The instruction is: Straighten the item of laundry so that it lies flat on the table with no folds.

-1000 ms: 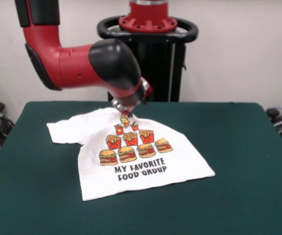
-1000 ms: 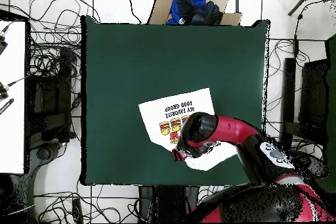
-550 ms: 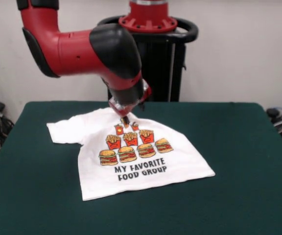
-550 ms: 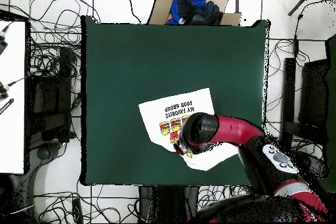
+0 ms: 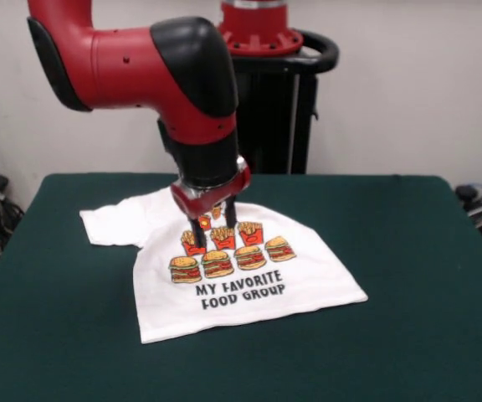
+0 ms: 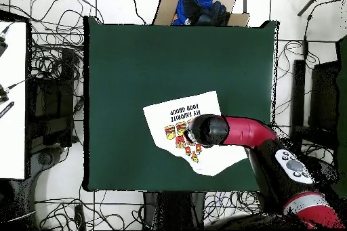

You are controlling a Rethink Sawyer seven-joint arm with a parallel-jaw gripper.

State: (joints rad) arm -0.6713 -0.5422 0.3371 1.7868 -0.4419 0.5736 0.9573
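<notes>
Green-topped bench | printed white T-shirt lying on it, one sleeve out, collar side rumpled | end effector over the printed fries, fingers spread, gripping nothing

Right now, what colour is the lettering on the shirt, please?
Black, clearest in the front view on the shirt.

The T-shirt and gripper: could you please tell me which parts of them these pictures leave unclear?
- T-shirt, front view: the gripper and wrist cover the collar and the top of the print.
- Overhead view: the arm hides the shirt's part near its right edge.
- Gripper, overhead view: hidden under the arm's black end.
- Whether the fingertips touch the cloth: cannot tell.
</notes>
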